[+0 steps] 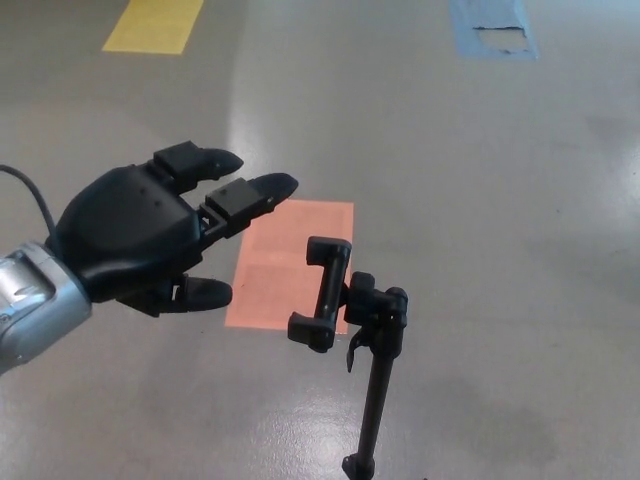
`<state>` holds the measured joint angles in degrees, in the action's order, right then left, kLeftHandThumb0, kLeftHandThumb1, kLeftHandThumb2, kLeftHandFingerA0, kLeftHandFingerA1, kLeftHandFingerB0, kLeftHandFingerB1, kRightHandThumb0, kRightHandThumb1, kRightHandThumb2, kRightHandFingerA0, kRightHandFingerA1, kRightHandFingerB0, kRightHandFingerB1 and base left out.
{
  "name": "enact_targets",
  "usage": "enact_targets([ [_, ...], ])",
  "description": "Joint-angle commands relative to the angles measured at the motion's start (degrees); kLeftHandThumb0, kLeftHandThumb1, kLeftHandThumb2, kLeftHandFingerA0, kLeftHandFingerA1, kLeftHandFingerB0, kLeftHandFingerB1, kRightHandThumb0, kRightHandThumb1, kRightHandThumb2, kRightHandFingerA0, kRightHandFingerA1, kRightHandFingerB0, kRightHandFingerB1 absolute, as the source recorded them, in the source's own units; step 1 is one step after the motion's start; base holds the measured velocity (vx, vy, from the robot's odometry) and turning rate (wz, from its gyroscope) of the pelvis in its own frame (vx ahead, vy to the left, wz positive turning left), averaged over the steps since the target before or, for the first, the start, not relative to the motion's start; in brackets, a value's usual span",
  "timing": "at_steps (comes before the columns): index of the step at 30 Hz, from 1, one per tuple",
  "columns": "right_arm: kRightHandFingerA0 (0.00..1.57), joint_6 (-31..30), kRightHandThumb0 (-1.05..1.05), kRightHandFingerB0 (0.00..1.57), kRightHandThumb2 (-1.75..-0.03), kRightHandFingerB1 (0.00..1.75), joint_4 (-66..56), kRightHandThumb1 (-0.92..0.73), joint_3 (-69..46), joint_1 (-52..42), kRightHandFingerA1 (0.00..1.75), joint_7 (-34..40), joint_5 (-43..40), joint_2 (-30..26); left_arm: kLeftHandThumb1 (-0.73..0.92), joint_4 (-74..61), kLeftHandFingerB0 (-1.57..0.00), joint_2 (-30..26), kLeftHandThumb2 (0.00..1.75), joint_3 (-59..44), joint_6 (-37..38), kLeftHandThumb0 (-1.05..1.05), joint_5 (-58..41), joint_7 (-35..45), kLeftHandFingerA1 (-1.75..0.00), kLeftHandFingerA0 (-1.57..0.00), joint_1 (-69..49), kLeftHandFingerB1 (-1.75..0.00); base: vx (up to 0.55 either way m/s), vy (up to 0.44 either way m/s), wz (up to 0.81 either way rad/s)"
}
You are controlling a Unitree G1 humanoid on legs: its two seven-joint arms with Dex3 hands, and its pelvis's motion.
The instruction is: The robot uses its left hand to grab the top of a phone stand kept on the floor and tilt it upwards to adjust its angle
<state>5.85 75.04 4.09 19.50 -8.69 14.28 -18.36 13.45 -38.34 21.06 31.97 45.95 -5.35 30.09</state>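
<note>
A black phone stand (372,380) rises from the grey floor at the lower middle of the head view. Its empty clamp head (325,293) sits at the top of the pole, tilted to the left. My left hand (150,235) hovers to the left of the clamp, open, with the two fingers (250,194) stretched toward it and the thumb below. A clear gap separates the fingertips from the clamp. My right hand does not show.
An orange rectangle of tape (292,262) lies on the floor behind the clamp. A yellow floor patch (156,25) is at the far left and a blue patch (492,28) at the far right.
</note>
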Motion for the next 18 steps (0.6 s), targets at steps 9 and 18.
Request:
enact_targets([
  [9, 0.19, -0.4, -0.62, 0.26, -0.63, 0.31, 0.38, -0.79, 0.48, 0.51, 0.37, -1.15, 0.32, -1.39, 0.81, -3.48, -0.05, 0.14, 0.66, 0.16, 0.97, -0.73, 2.23, 1.69, -0.3, -0.2, 1.38, -0.22, 0.0, 0.0, 0.0],
  [18, 0.2, -0.81, -0.63, 0.27, -0.62, 0.32, 0.44, -0.77, 0.79, 0.96, 0.37, -1.58, 0.46, -1.34, 0.45, -8.39, 0.0, 0.47, 1.02, -0.08, 0.5, -0.36, 2.54, 3.78, -0.46, 0.0, 0.57, -0.48, 0.0, 0.0, 0.0],
])
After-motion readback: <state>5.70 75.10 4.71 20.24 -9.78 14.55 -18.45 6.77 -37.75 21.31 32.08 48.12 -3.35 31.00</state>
